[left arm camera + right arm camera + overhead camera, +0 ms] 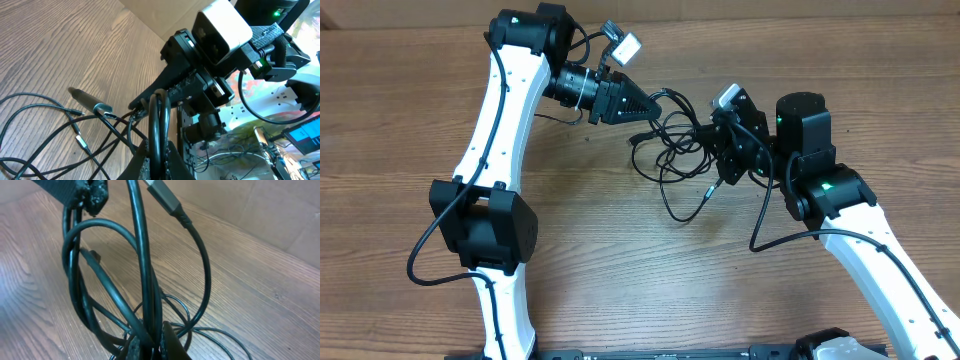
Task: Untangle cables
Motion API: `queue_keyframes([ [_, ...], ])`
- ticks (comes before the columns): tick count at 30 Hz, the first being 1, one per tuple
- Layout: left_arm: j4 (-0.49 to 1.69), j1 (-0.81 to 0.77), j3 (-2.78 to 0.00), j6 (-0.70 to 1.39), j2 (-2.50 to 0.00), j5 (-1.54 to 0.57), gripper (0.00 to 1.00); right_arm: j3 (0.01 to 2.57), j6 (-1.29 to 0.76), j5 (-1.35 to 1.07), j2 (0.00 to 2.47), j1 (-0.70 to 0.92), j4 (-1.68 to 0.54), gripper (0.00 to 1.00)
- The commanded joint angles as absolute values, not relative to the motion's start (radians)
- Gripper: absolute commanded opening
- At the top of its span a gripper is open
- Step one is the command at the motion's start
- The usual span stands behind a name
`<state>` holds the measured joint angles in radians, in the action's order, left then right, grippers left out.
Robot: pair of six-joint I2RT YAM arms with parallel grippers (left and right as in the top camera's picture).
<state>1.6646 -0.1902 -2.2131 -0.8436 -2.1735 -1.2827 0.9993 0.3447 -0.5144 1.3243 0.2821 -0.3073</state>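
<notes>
Cables (670, 150) hang in one knotted tangle above the counter (620, 290); left fingers (176, 165) and right fingers (172, 347) each pinch strands; untangling looks barely begun.

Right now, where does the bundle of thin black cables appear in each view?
Overhead: the cables sit at centre, slightly above the middle.
Left wrist: cables in lower half, left edge to bottom centre.
Right wrist: cables at centre, filling most of the frame.
Shared landmark: the wooden table under them.
</notes>
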Motion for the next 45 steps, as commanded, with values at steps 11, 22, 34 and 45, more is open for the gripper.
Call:
queue_keyframes([
  [11,1.668,-0.151,-2.228,-0.849,-2.174,-1.321,0.04,0.995,0.341,-0.607,1.325,0.279,-0.505,0.04],
  [22,1.670,-0.151,-2.228,-0.849,-2.174,-1.308,0.04,0.995,0.340,-0.608,1.325,0.279,-0.456,0.57],
  [34,1.690,-0.152,-2.228,-0.848,-2.174,-1.298,0.05,0.995,0.340,-0.608,1.325,0.280,-0.261,0.54],
  [45,1.690,-0.153,-2.228,-0.849,-2.174,-1.302,0.04,0.995,0.341,-0.643,1.325,0.281,-0.247,0.46],
])
